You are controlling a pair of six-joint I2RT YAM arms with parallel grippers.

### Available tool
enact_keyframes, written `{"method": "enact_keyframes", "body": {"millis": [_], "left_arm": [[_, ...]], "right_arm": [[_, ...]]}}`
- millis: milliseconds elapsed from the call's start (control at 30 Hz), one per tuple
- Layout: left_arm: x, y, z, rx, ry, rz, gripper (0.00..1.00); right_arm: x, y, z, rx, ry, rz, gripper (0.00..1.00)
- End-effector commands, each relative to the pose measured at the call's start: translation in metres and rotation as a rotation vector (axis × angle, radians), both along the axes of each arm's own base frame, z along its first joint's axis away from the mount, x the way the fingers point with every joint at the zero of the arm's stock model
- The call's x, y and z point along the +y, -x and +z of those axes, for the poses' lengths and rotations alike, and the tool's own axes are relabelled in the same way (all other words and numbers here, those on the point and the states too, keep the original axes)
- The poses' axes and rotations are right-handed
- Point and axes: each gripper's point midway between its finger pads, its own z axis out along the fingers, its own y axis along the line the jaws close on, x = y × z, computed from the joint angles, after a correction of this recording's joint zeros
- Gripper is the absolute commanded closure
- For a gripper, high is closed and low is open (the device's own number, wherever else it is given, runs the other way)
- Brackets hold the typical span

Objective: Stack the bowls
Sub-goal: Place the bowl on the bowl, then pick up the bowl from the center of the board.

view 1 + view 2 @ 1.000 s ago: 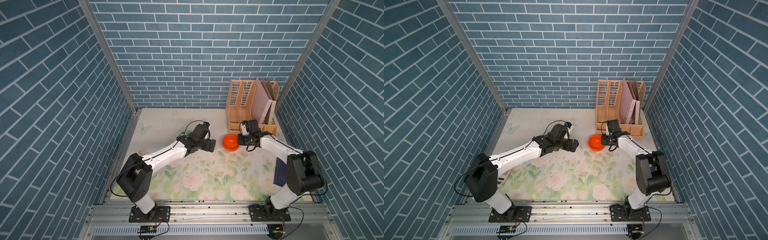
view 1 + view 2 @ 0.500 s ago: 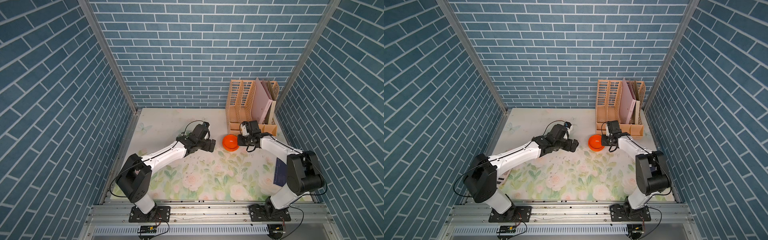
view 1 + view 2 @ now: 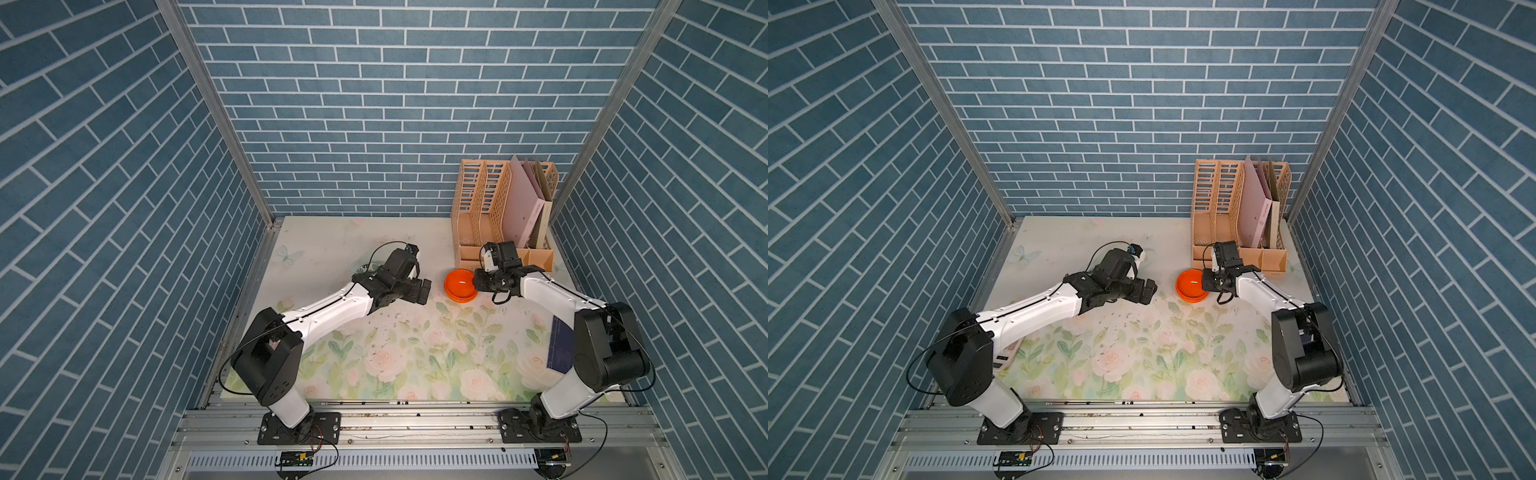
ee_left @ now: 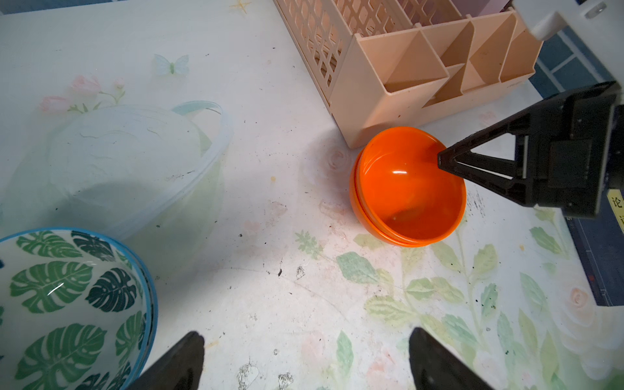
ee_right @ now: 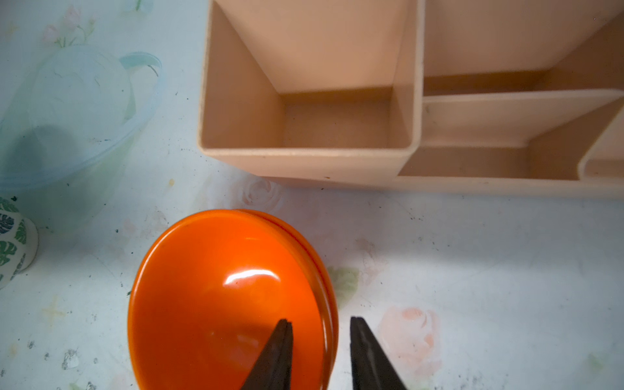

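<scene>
Links [image 3: 328, 309]: smooth white shells on both arms.
Joints [image 3: 270, 365]: bulky black housings, rounded at shoulder and elbow.
Wrists [image 3: 399, 270]: boxy black blocks.
Camera housing [image 3: 489, 257]: small and white.
Cables [image 3: 386, 244]: thin, black, looping at wrists and bases.
Base plates [image 3: 298, 428]: black rectangles with pale screws at the corners.
Fingers [image 4: 472, 167]: black triangular open frames that taper to points.
Label [image 4: 616, 204]: yellow with black characters.

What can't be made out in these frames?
- Leaf-print bowl: cut off by the left wrist view's edge; hidden by the left arm in both top views.
- Lower orange bowl: only its rim shows; the upper orange bowl fills it.
- Dark blue flat thing: partly behind the right arm.
</scene>
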Motion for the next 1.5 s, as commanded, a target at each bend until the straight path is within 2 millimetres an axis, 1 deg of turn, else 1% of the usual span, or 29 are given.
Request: {"method": "enact_keyframes", "body": {"millis": [0,133,233,300,367,500,533,600,667,800,867,1000,1100,1233,1367,1467], "left_arm": [[0.009,-0.003,0.009,-0.019,0.0,0.025,0.03],[0.019,-0.006,0.012,-0.028,-0.005,0.05,0.03],[0.032,-0.012,0.016,-0.032,-0.005,0.082,0.03],[0.05,-0.021,0.018,-0.041,-0.022,0.133,0.03],[0.072,-0.029,0.018,-0.039,-0.036,0.189,0.03],[0.132,-0.045,0.007,-0.013,-0.084,0.338,0.03],[0.143,-0.048,0.005,-0.012,-0.096,0.368,0.03],[0.155,-0.048,0.0,-0.001,-0.092,0.398,0.03],[0.157,-0.047,-0.001,0.001,-0.075,0.403,0.03],[0.145,-0.045,0.005,0.002,-0.013,0.364,0.03],[0.146,-0.046,0.008,-0.007,-0.016,0.367,0.03],[0.161,-0.048,0.006,-0.014,-0.072,0.419,0.03],[0.175,-0.053,0.004,-0.016,-0.102,0.468,0.02],[0.19,-0.06,0.002,-0.006,-0.081,0.509,0.02],[0.192,-0.061,0.005,-0.011,-0.053,0.512,0.02],[0.191,-0.06,0.004,-0.007,-0.047,0.506,0.02]], "right_arm": [[-0.004,0.0,0.011,-0.027,-0.001,-0.017,0.61],[-0.008,0.0,0.009,-0.023,0.024,-0.026,0.51],[-0.006,0.001,0.003,-0.011,0.021,-0.018,0.48],[-0.006,0.0,-0.001,-0.004,0.017,-0.021,0.47],[-0.005,-0.002,-0.003,-0.006,0.014,-0.025,0.46],[-0.005,-0.003,-0.006,-0.001,0.016,-0.025,0.44],[-0.002,-0.003,-0.007,0.004,0.005,-0.015,0.44],[0.001,-0.002,-0.01,0.019,-0.01,-0.004,0.44],[0.002,-0.002,-0.014,0.031,-0.01,0.002,0.44],[0.003,-0.003,-0.018,0.038,-0.004,0.007,0.44],[0.002,-0.004,-0.019,0.041,-0.003,0.006,0.44],[0.006,-0.005,-0.024,0.055,-0.009,0.014,0.45],[0.008,-0.005,-0.028,0.063,-0.018,0.018,0.48],[0.009,-0.007,-0.032,0.072,-0.022,0.019,0.54],[0.01,-0.007,-0.034,0.071,-0.026,0.021,0.61],[0.011,-0.008,-0.033,0.071,-0.031,0.02,0.66]]}}
